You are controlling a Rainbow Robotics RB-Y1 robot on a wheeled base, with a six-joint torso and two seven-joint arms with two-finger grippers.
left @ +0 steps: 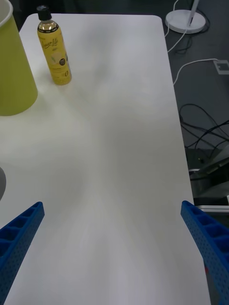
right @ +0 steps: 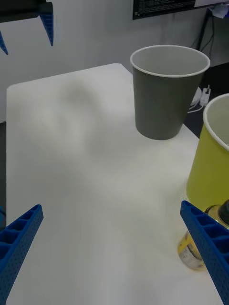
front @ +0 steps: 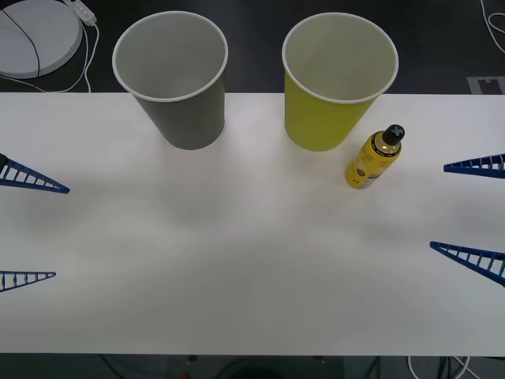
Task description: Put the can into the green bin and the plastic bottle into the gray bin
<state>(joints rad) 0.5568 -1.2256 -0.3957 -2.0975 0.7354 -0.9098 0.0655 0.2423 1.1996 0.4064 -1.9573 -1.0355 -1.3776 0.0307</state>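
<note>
Front view shows your right gripper [front: 473, 213] at the table's [front: 252, 260] right edge with its fingers spread wide and holding nothing, the plastic bottle [front: 375, 159] upright ahead of and just inside its upper finger, about a bottle's width from the green bin [front: 338, 87]. That closeness is your risk (the bottle is slim and tall): a finger sliding in on the bin side could nudge the cup or tip the bottle over. Your left gripper [front: 28, 229] waits equally spread and empty at the left edge, the gray bin [front: 175, 79] ahead of its fingers, and I see no can.
</note>
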